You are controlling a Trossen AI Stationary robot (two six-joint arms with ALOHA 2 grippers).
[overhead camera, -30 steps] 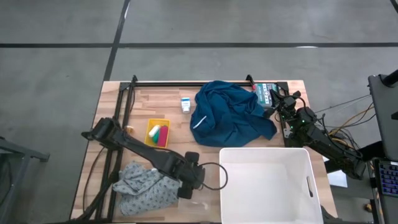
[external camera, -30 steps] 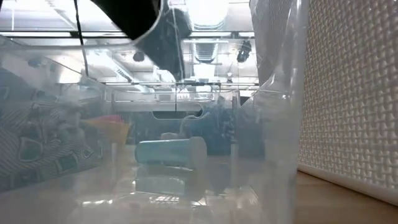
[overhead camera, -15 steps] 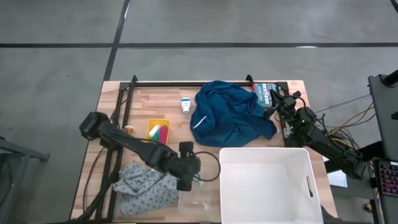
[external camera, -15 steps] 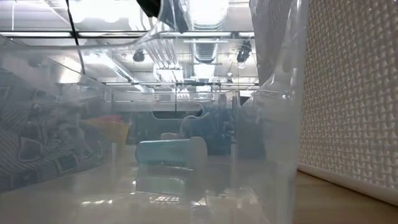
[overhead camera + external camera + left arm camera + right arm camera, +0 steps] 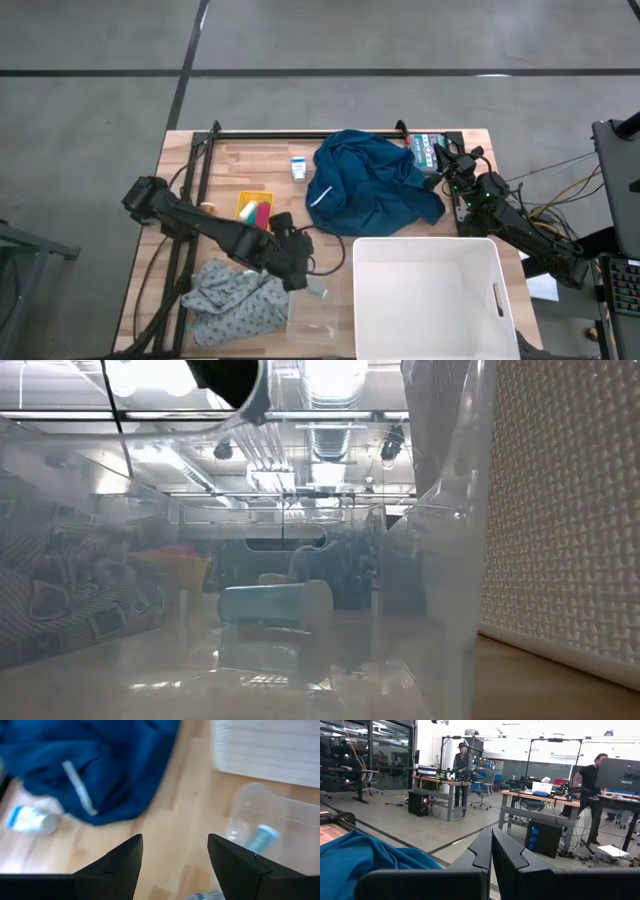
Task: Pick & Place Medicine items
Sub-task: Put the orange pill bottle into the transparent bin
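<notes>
White bottle (image 5: 27,818) lies beyond the open left tool (image 5: 172,852) (empty).

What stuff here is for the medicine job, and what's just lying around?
For the job:
- white bottle
- small orange bottle

Just lying about:
- blue cloth
- grey cloth
- yellow tray
</notes>
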